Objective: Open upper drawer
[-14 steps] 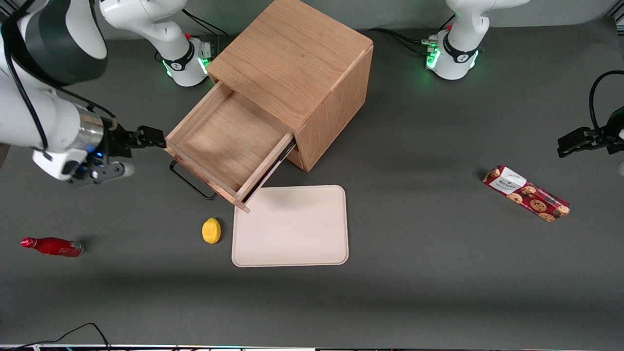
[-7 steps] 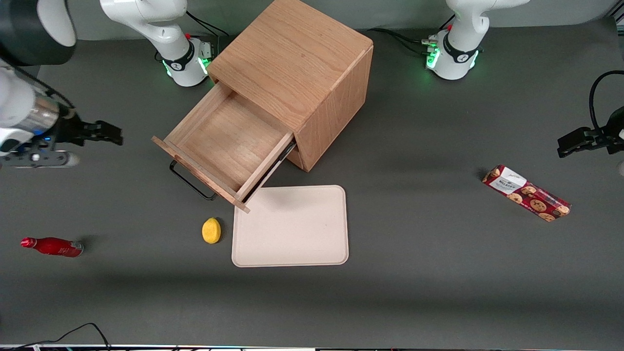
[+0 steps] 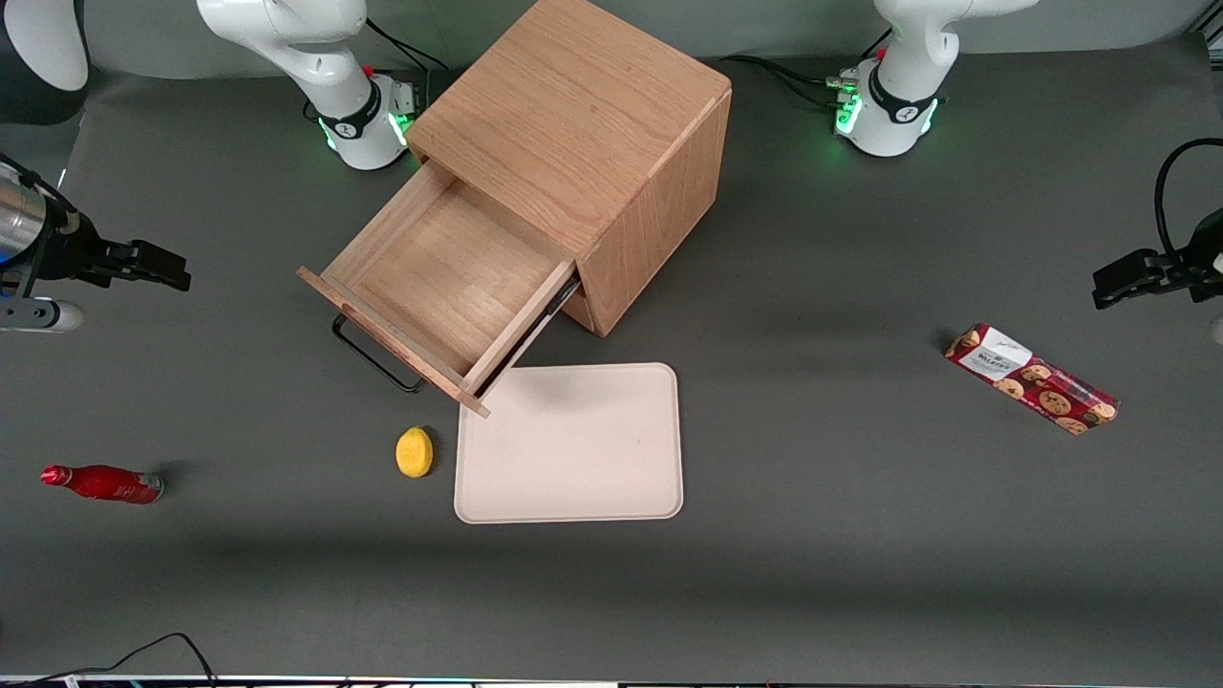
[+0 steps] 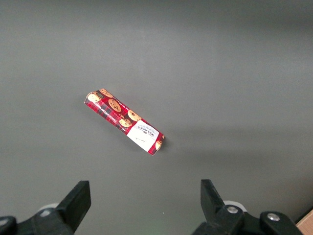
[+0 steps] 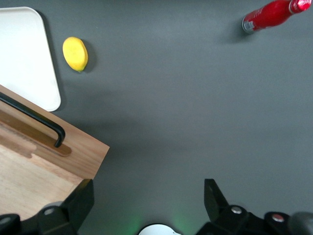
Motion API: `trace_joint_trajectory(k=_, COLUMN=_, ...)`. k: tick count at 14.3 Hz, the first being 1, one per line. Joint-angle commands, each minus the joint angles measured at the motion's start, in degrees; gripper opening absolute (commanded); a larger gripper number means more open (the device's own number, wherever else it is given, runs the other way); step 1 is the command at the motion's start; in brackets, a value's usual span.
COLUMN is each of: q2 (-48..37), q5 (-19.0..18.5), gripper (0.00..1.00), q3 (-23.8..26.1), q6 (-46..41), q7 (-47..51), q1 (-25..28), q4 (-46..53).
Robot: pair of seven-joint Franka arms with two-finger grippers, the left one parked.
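Now upper drawer [image 3: 449, 277] pulled out; pincer [image 3: 162, 270] wide open, empty, well apart toward working arm's end.

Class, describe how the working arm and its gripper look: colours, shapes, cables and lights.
The working arm has glossy white rounded shells, a black band near its base and a green light there, with black cables trailing off. Its gripper, out toward the working arm's end of the table, is matte black beneath a silver metal wrist; its black jaws stand spread apart.
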Motion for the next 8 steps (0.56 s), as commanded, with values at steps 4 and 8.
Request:
trace_joint_trajectory(k=4, q2=-2.49, q5=-0.86, gripper=1.00, q3=-1.72, q6=1.71, q7=-0.61, q1=-0.48, q4=-3.83)
trace_joint_trajectory(k=8, q2=-1.43, q5=-1.03, gripper=1.00, q3=-1.72, q6=1.44, q7=0.27, q1=-0.30, q4=-1.54)
